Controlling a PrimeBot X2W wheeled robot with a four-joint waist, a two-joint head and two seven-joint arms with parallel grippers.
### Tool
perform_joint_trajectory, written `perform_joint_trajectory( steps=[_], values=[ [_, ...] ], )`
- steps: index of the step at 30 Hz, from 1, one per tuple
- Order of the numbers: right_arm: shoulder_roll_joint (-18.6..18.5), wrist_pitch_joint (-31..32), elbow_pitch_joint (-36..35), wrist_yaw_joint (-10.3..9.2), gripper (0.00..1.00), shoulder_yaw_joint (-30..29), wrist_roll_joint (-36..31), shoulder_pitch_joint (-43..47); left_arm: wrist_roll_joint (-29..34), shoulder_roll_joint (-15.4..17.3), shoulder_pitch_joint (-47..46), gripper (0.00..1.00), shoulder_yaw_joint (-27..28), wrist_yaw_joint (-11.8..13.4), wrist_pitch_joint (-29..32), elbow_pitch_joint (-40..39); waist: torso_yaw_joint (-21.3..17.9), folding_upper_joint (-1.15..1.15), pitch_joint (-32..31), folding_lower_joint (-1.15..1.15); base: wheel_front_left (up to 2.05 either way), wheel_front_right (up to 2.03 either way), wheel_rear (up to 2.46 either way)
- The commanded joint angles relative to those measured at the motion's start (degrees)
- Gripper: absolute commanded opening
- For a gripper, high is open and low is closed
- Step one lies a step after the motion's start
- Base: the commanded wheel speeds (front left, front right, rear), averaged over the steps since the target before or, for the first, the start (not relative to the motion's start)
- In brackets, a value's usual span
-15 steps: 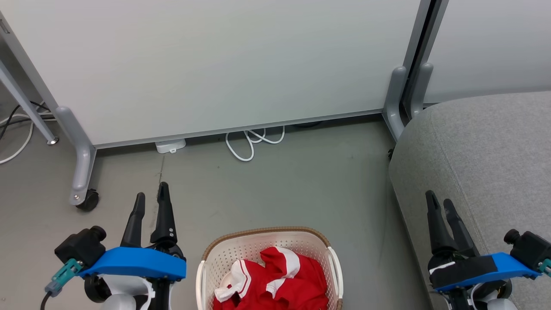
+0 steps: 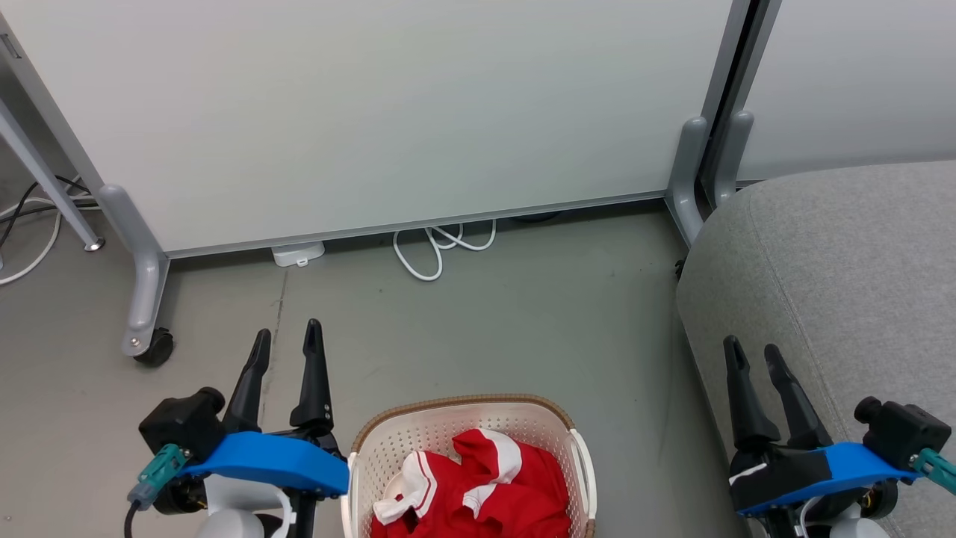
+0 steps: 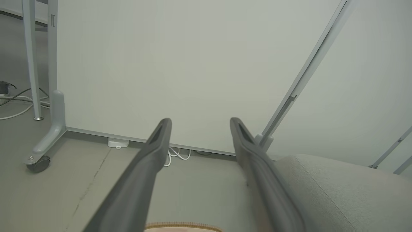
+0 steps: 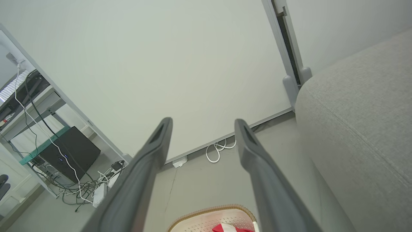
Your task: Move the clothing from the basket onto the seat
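Red clothing [image 2: 478,486] with white striped cuffs lies bunched in the cream perforated basket [image 2: 418,426] on the floor at the bottom centre of the head view. The basket's brown rim [image 3: 182,226] and a corner of the clothing [image 4: 230,228] also show in the wrist views. The grey seat [image 2: 844,284] stands to the right. My left gripper [image 2: 287,338] is open and empty, just left of the basket. My right gripper [image 2: 754,353] is open and empty in front of the seat's near edge, right of the basket.
A white partition panel [image 2: 388,112] on grey caster legs [image 2: 142,299] closes off the back. A coiled white cable [image 2: 441,250] and a small white box [image 2: 297,254] lie at its foot. More cables and a black box [image 4: 69,151] sit far left.
My left gripper has shifted right, toward the basket. My right gripper has moved slightly left. The clothing and basket have not moved.
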Motion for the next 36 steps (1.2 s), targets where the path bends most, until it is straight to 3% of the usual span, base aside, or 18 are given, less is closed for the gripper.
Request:
perform_joint_trajectory(
  steps=[1, 36],
  values=[
    [-0.5, -0.7, -0.4, 0.10, 1.00, 0.2, -1.9, -0.6, 1.9, 0.6, -1.4, 1.00, -0.4, 0.4, -0.7, -0.4, 0.0, 0.00, 0.0, 0.00, 0.00, 0.00, 0.00],
    [-0.6, -5.1, 1.1, 0.14, 1.00, 1.9, -19.8, -0.7, 18.4, 1.0, -2.1, 1.00, -4.3, -0.7, -5.1, 1.5, 0.6, 0.00, 0.2, 0.00, 0.00, 0.00, 0.00]
  ],
)
